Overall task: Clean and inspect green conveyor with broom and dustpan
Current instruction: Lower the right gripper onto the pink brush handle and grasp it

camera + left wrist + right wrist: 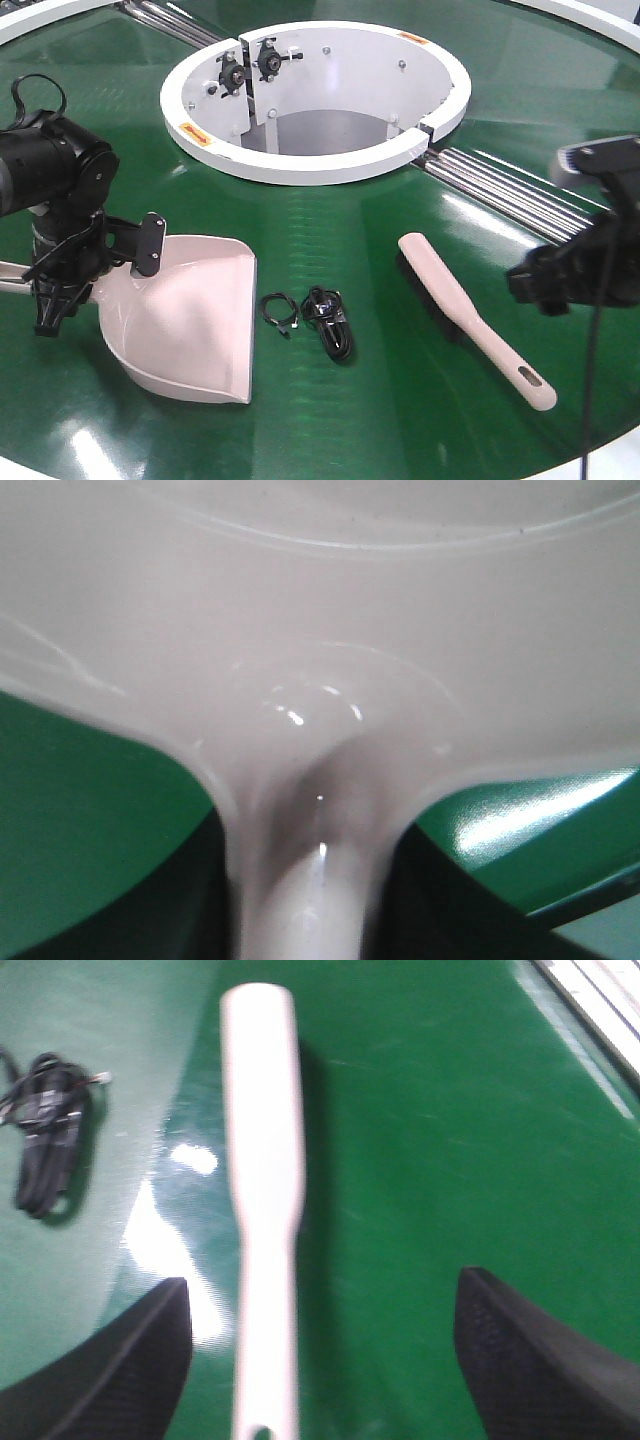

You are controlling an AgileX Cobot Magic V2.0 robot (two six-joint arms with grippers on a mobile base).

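Observation:
The pale pink dustpan [195, 320] rests on the green conveyor [400, 420] at the left, its lip facing right. My left gripper [58, 285] is shut on the dustpan's handle just behind the pan. In the left wrist view the handle [310, 880] runs up between two dark fingers [195, 910] into the pan [320, 630]. The broom [470, 315] lies flat on the belt at the right, bristles to the far end. My right gripper [560, 280] hovers open over its handle. In the right wrist view the broom [262, 1160] passes between the spread fingertips [150, 1350], nearer the left one.
A white ring hub [330, 165] sits at the belt's centre, with silver rails [500, 190] running from it to the right. Between dustpan and broom lie a black cable bundle [328, 320] [45, 1155] and a small wire loop [278, 310].

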